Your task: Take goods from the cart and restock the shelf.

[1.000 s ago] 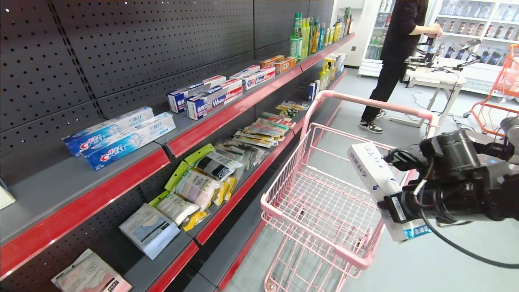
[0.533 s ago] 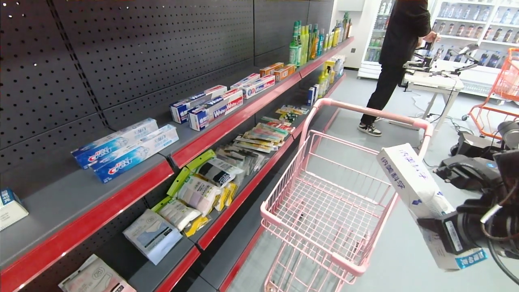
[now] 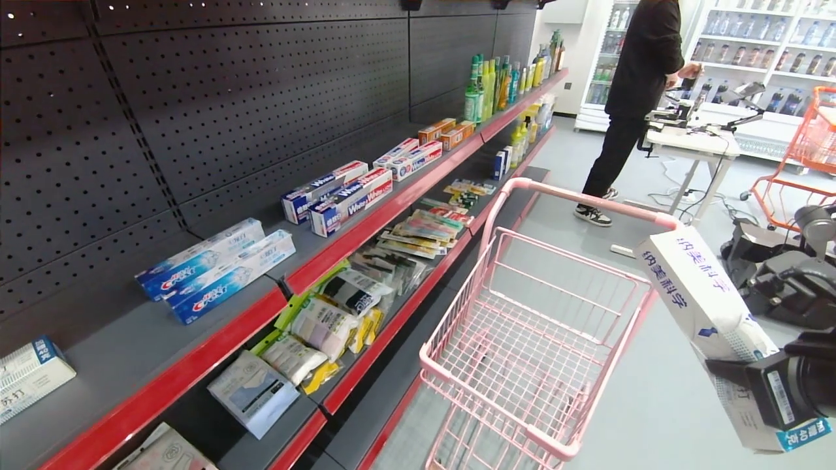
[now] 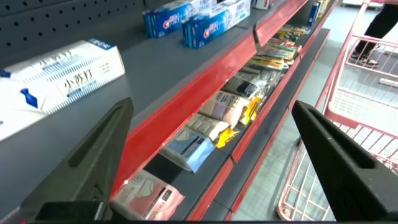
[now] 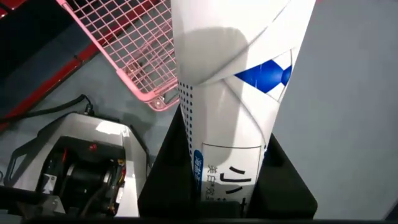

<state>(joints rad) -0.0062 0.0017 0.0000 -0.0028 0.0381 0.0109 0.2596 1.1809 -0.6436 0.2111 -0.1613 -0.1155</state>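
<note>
My right gripper (image 3: 774, 385) is shut on a long white toothpaste box (image 3: 705, 300) with blue print, held tilted in the air just right of the pink cart (image 3: 535, 326). In the right wrist view the box (image 5: 230, 93) stands between the gripper's black fingers (image 5: 168, 174), with the cart's corner (image 5: 137, 43) at the upper left. The cart's basket holds nothing I can see. My left gripper (image 4: 211, 168) hangs open beside the grey upper shelf (image 4: 155, 87), near a white box (image 4: 62, 71) and blue toothpaste boxes (image 4: 199, 15).
The upper shelf (image 3: 130, 352) carries toothpaste boxes (image 3: 215, 267) and, farther along, bottles (image 3: 496, 78); bare room lies between the white box (image 3: 29, 375) and the blue ones. The lower shelf holds bagged goods (image 3: 320, 320). An orange cart (image 3: 803, 150) and a white table (image 3: 699, 140) stand behind.
The head camera has shifted. The right gripper has carried the white box from over the cart's right rim out to the right of the cart.
</note>
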